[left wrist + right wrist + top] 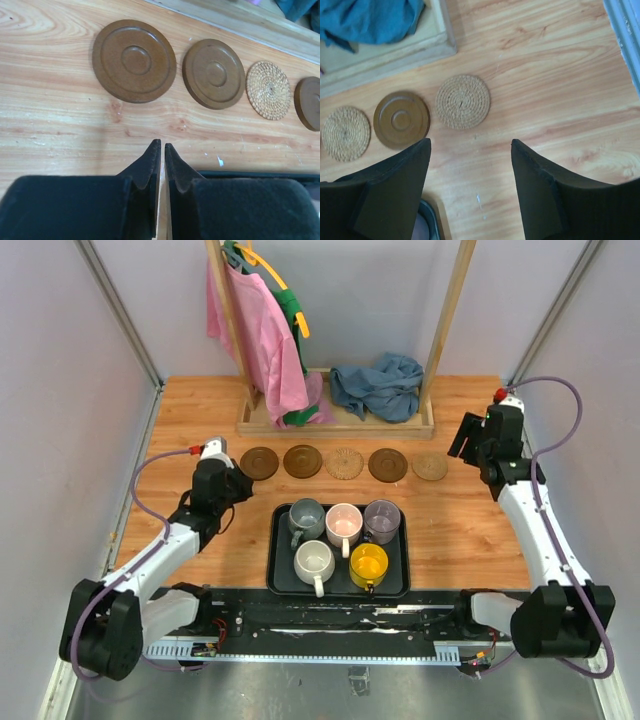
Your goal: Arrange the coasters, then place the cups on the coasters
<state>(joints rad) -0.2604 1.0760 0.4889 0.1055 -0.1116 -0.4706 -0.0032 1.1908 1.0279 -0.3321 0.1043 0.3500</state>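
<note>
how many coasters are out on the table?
5, one row behind the tray: far-left brown coaster, second brown coaster, middle woven coaster, right brown coaster, far-right woven coaster. None appear hidden.

the top view looks steeply down from above and behind the arm bases, far enough off to take in the whole table [200, 430] up to the wooden rack [451, 310]. the left wrist view sits close over the boards, looking past the left gripper [162, 145] at the coaster row's left end. the right wrist view looks past the right gripper [471, 144] at the row's right end. both wrist views share the middle woven coaster [268, 90] and the brown coaster [401, 119] next along toward the right arm.
</note>
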